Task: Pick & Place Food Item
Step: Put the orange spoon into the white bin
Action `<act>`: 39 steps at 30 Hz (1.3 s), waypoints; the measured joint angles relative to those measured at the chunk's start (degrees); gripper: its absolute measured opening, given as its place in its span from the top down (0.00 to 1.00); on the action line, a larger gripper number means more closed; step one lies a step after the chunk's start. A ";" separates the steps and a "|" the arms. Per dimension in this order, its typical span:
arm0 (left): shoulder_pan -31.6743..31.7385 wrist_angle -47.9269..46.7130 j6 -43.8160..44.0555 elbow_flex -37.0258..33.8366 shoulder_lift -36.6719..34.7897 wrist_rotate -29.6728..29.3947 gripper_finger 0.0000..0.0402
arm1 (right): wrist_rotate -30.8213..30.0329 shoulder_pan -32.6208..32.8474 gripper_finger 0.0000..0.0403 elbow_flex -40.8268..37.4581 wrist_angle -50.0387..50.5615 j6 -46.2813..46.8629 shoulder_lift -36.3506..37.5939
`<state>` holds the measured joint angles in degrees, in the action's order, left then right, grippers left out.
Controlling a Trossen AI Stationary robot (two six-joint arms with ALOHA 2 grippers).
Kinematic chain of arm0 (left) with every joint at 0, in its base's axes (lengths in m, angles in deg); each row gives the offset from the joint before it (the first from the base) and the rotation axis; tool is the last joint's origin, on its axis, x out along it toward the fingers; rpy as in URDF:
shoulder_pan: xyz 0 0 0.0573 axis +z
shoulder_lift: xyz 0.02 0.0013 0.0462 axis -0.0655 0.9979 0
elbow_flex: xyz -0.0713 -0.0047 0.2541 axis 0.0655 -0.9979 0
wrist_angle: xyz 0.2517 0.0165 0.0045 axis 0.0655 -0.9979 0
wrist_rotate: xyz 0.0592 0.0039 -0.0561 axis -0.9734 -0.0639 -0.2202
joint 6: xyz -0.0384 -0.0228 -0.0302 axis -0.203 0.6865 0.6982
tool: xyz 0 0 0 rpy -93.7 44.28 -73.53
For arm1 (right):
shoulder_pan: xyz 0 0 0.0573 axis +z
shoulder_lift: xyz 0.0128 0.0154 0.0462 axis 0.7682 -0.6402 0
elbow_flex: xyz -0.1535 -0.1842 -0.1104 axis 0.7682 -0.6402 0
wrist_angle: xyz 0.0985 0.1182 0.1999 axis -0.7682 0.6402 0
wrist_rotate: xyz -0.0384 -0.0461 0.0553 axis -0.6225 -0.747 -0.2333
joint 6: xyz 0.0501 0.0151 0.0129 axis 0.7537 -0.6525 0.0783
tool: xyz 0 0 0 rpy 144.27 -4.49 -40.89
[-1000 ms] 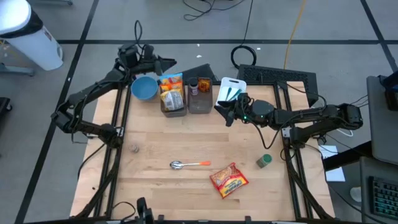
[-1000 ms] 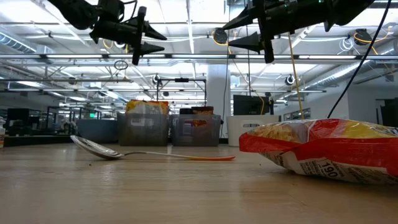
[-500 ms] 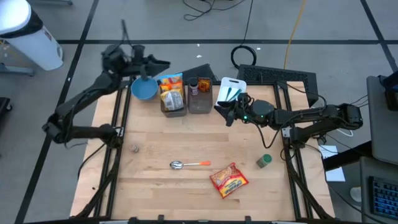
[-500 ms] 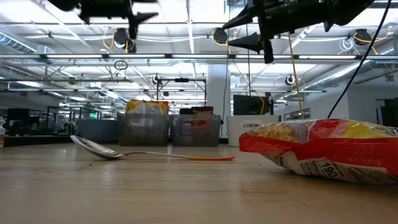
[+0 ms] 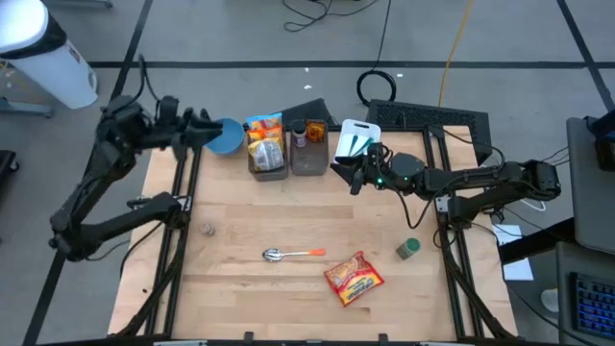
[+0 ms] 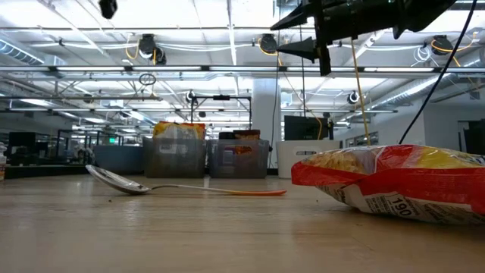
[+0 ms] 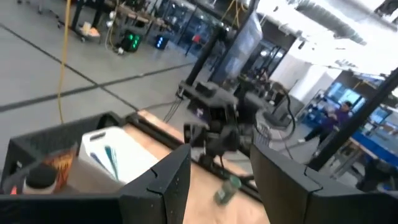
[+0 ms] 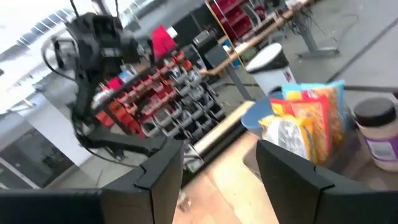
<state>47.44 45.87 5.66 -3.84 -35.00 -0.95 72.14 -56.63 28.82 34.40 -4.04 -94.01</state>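
Observation:
A red and yellow noodle packet (image 5: 354, 277) (image 6: 394, 182) lies flat on the wooden table near its front edge. My left gripper (image 5: 204, 129) (image 7: 214, 186) hovers high over the table's far left corner, beside a blue bowl (image 5: 226, 136). It is open and holds nothing. My right gripper (image 5: 344, 173) (image 8: 221, 180) (image 6: 303, 39) hangs above the table's far middle, pointing left. It is also open with nothing between its fingers. Both are far from the packet.
Two clear bins stand at the far edge, one with a snack bag (image 5: 265, 140), one with a jar (image 5: 309, 144). A white board (image 5: 357, 137) lies behind my right gripper. A spoon (image 5: 293, 254), a green jar (image 5: 408, 249) and a small object (image 5: 207, 229) lie on the table.
My left gripper has drawn back from above the bowl and bins toward the table's left edge and risen, passing out of the top of the low view. Its fingers have stayed open. The right arm has kept still.

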 joint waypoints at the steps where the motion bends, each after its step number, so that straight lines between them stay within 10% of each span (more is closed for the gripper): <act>1: -0.46 -1.77 -0.42 0.00 -0.96 -0.23 0.56 | 0.01 0.00 0.51 0.00 -0.95 -0.16 0.00; 27: -23.94 -18.84 -11.29 -0.02 -5.55 -10.58 0.56 | -2.32 2.32 0.51 0.00 -11.03 6.52 -4.13; 39: -47.62 -22.23 -13.35 -0.09 -3.18 -42.09 0.56 | -3.03 3.34 0.51 0.00 -11.93 11.36 -8.55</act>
<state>-0.18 23.63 -7.69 -3.93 -38.18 -43.04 69.11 -53.29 28.82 22.47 7.32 -102.55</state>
